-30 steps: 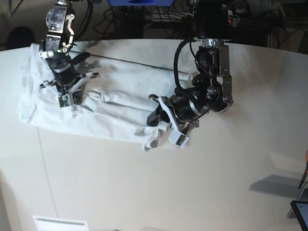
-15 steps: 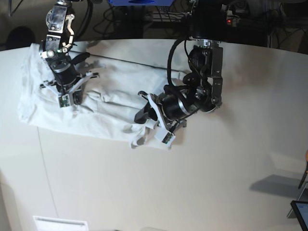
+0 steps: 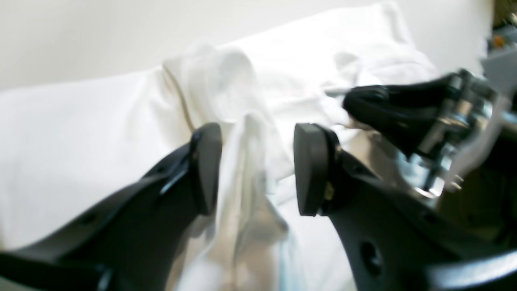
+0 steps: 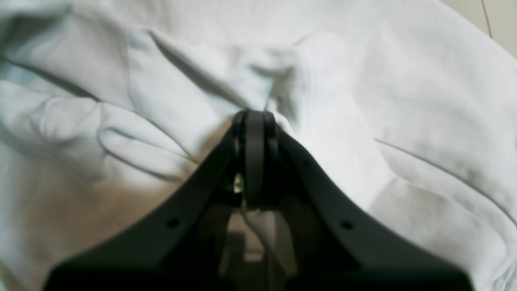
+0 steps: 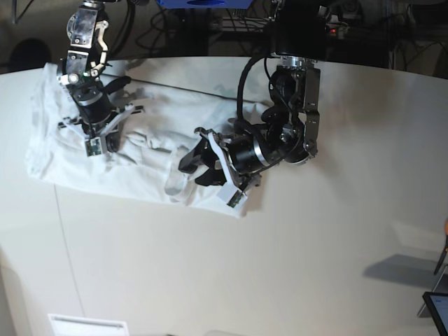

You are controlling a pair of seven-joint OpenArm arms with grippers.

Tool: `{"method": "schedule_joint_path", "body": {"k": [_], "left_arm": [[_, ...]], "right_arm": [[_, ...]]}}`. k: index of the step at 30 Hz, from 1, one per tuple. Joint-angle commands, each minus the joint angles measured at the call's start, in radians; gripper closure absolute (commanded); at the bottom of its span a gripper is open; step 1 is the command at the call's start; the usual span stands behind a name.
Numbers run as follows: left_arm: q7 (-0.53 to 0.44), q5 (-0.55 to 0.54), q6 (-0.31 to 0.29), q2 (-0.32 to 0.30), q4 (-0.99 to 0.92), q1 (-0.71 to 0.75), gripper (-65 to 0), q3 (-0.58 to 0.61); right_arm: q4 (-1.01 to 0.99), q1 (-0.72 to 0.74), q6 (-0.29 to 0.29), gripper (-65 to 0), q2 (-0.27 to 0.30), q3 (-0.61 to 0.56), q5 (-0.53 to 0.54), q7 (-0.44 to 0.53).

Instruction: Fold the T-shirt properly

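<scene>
The T-shirt (image 5: 105,157) lies crumpled on the table (image 5: 315,245). Your left end effector (image 3: 256,167) stands released over a raised fold; the right end effector (image 4: 254,121) pinches cloth. Next, regrasp the hem.

The left gripper (image 5: 197,162) carried the T-shirt (image 5: 150,171) hem leftward, fingers (image 3: 311,169) now parted.

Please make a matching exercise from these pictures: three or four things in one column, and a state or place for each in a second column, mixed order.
Things:
1. left gripper
2. right gripper
3. T-shirt
4. paper label

States or places:
a. fingers pressed together on a pinch of cloth
b. lying spread and wrinkled on the table
c. fingers apart, a ridge of cloth between them
d. at the near table edge, away from both arms

Pairs: 1-c, 2-a, 3-b, 4-d
</scene>
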Motion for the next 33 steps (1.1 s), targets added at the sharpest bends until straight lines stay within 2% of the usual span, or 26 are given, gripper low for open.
{"method": "schedule_joint_path", "body": {"k": [1,6,9,13,14,17,18,19,23,27,31,33], "left_arm": [[-0.023,-0.071,-0.012,0.010,0.002,-0.021,-28.9,0.012],[-0.023,-0.216,-0.012,-0.011,-0.085,-0.087,-28.9,0.119],[-0.023,-0.278,-0.012,-0.027,-0.087,-0.113,-28.9,0.139],[-0.029,-0.288,-0.012,-0.085,-0.065,-0.148,-27.7,0.135],[-0.030,-0.278,-0.012,-0.110,-0.045,-0.150,-25.0,0.135],[-0.032,-0.195,-0.012,-0.179,0.039,-0.145,-10.4,0.135],[-0.032,-0.153,-0.002,-0.194,0.065,-0.142,-3.2,0.135],[-0.032,-0.117,0.018,-0.206,0.079,-0.133,0.0,0.135],[-0.032,0.078,0.067,-0.219,0.110,-0.101,0.0,0.142],[-0.037,0.259,0.066,-0.186,0.105,-0.079,0.0,0.144],[-0.112,0.420,0.066,-0.166,0.082,-0.046,0.0,0.139],[-0.133,0.459,0.064,-0.165,0.059,-0.033,0.0,0.138]], "right_arm": [[0.009,0.002,-0.006,-1.0,0.004,0.001,-0.009,-0.006],[0.009,0.002,-0.007,-1.0,0.004,0.001,-0.009,-0.006],[0.009,0.002,-0.007,-1.0,0.006,0.001,-0.009,-0.006],[0.009,0.002,-0.007,-1.0,0.006,0.001,-0.009,-0.006],[0.009,0.002,-0.007,-1.0,0.006,0.001,-0.009,-0.006],[0.009,0.002,-0.007,-1.0,0.006,0.001,-0.009,-0.006],[0.009,0.002,-0.007,-1.0,0.006,0.001,-0.009,-0.006],[0.009,0.002,-0.007,-1.0,0.006,0.001,-0.009,-0.006],[0.015,0.002,-0.007,-1.0,0.006,0.001,-0.009,-0.006],[0.016,0.002,-0.007,-1.0,0.006,0.001,-0.009,-0.006],[0.018,0.002,-0.007,-1.0,0.006,0.001,-0.009,-0.006],[0.018,0.002,-0.007,-1.2,0.006,0.001,-0.009,-0.006]]}}
